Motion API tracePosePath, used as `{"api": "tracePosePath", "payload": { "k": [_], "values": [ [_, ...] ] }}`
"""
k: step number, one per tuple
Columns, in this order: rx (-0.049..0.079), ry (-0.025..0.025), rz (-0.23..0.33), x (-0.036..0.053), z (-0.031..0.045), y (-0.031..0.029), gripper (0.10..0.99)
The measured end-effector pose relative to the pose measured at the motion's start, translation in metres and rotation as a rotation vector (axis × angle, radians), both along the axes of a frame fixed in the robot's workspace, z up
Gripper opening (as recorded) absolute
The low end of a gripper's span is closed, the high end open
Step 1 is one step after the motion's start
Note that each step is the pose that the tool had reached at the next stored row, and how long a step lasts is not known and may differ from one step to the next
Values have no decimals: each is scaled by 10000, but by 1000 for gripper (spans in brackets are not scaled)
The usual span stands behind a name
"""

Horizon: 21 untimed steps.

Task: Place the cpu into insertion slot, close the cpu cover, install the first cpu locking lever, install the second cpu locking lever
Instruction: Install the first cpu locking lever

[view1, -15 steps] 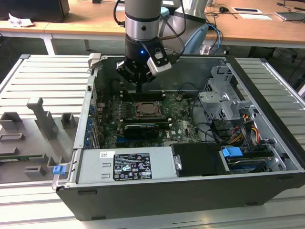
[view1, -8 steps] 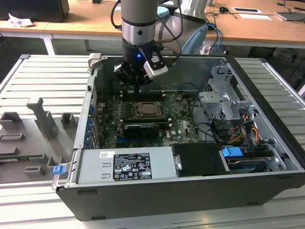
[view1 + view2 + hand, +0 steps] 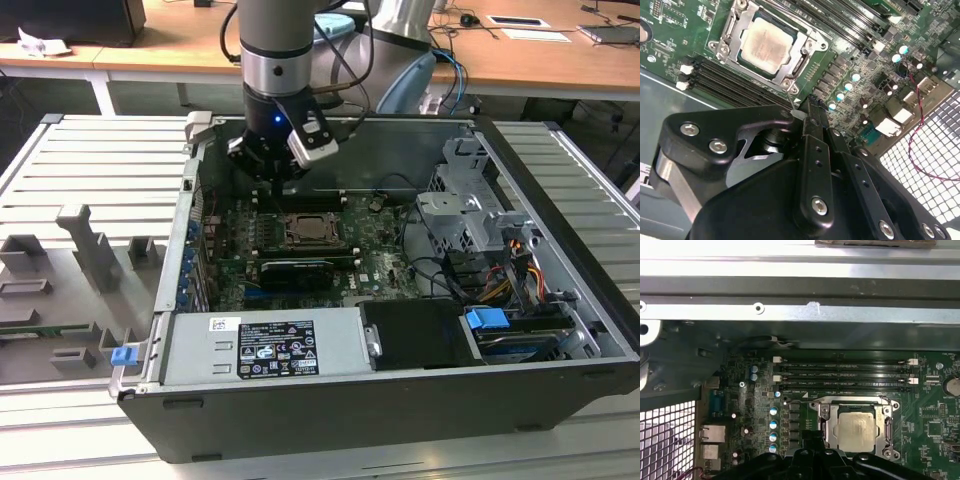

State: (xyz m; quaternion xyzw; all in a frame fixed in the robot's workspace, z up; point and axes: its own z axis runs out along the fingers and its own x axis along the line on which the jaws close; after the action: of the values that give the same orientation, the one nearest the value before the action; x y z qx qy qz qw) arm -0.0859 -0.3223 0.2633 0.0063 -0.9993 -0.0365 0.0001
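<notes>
Bright, even light; mild metallic glare.

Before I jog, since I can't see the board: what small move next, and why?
Probably lower the hand slightly: the pale silver square cpu lies seated, the silver-grey metal frame cover looks flat over it, and the hand hangs beside its edge.
</notes>
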Motion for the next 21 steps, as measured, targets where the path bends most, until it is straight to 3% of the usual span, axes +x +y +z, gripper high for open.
{"api": "tracePosePath", "payload": {
  "k": [16, 21],
  "values": [
    [0, -135, 3, -89, -18, 0, 106],
    [1, -238, 20, -142, -25, 1, 106]
  ]
}}
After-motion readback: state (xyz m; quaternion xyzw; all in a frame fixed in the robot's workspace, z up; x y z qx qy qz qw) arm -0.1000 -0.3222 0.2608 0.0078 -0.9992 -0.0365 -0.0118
